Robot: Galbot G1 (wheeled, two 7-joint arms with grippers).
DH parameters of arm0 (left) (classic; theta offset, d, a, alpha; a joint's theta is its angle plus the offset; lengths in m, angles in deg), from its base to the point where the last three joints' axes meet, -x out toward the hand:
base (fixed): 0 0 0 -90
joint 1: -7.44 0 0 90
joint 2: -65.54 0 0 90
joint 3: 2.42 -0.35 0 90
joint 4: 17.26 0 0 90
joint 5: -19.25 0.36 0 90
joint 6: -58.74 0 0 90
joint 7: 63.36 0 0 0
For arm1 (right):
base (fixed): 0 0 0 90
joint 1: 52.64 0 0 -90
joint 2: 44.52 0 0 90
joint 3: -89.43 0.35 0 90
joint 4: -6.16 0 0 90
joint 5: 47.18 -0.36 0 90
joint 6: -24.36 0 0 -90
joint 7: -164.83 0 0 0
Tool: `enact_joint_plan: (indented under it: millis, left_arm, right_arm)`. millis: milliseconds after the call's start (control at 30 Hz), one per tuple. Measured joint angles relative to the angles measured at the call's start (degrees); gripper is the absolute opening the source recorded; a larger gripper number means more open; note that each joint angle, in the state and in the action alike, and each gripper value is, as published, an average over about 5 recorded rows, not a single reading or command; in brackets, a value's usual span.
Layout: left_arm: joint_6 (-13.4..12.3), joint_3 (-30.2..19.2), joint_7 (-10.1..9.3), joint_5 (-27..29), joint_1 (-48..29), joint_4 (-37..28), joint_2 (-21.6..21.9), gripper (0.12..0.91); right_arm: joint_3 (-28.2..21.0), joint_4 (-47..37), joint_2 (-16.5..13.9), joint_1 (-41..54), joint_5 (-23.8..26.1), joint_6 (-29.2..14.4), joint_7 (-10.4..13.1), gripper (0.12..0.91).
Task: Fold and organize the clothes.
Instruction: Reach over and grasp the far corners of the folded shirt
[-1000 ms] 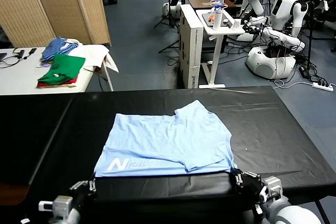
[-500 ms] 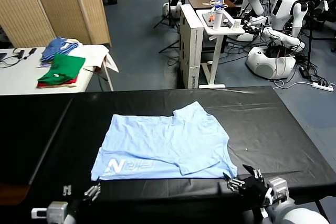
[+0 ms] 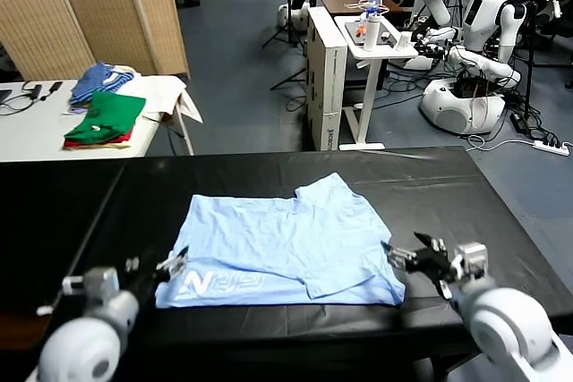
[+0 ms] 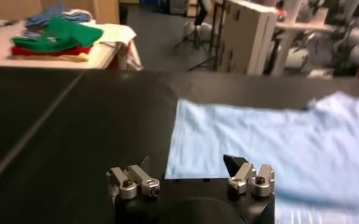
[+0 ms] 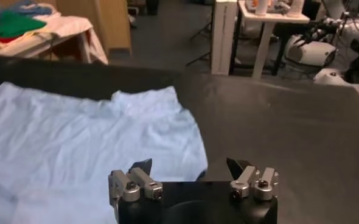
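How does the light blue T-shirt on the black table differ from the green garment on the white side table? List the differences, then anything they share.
1. The light blue T-shirt is sky blue with white lettering; the green garment is plain green.
2. The T-shirt lies spread wide on the black table, partly folded; the green garment is folded small.
3. The T-shirt lies alone; the green garment sits stacked on a red garment.

Shared: both lie flat, and no pincer grips either.

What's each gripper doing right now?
Left gripper: jaws open, empty, above the T-shirt's left edge.
Right gripper: jaws open, empty, above its right edge.
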Motion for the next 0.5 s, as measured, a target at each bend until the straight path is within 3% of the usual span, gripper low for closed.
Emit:
enact_joint_plan:
  millis: [233, 500]
  left_arm:
    - [1.0, -9.1, 0.16, -2.9, -13.9, -9.9, 1.1, 0.907]
    - [2.1, -16.2, 1.20, -3.6, -25.4, -19.9, -0.2, 0.907]
  right_arm:
    - [-8.3, -10.6, 3.1, 11.5, 1.4, 0.0, -1.5, 0.907]
    - [-13.2, -19.9, 6.8, 18.9, 2.8, 0.0, -3.3, 0.907]
